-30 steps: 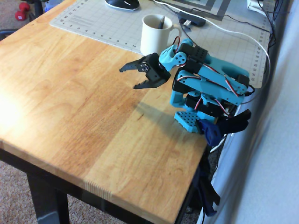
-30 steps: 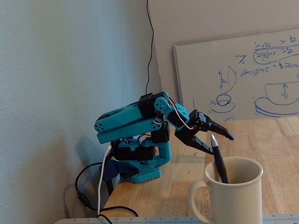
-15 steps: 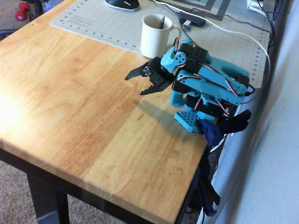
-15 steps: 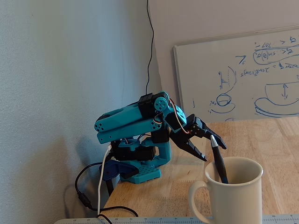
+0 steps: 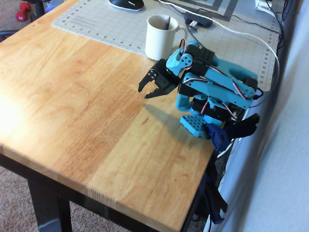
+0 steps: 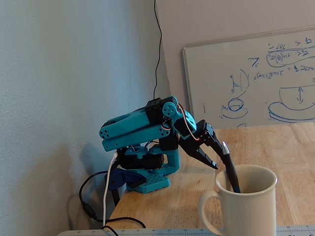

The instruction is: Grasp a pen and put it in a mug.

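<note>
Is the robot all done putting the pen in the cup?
It looks done. The pen stands leaning inside the mug, one end poking above the rim. The gripper holds nothing, is apart from the mug, and hangs over the bare wooden table with the arm folded near its base. Nothing seems left except resting.

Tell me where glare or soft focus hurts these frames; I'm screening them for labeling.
Overhead view: a bright washed-out patch on the table at left, and the claw casts a soft shadow. Fixed view: even light, but the near mug looks soft.
</note>
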You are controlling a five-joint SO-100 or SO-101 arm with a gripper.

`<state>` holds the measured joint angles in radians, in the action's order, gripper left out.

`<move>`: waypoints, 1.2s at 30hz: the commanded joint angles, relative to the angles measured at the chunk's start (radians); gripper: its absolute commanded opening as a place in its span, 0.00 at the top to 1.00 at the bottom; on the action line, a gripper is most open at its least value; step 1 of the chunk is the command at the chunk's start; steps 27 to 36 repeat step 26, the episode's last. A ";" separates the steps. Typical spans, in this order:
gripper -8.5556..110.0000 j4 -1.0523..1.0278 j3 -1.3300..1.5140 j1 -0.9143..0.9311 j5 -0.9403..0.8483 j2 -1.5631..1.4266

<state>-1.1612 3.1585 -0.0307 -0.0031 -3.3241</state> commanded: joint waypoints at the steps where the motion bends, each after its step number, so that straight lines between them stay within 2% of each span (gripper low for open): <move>1: 0.86 0.002 -0.018 0.003 0.008 -0.017; 36: 0.89 0.000 -0.018 -0.002 -0.006 -0.021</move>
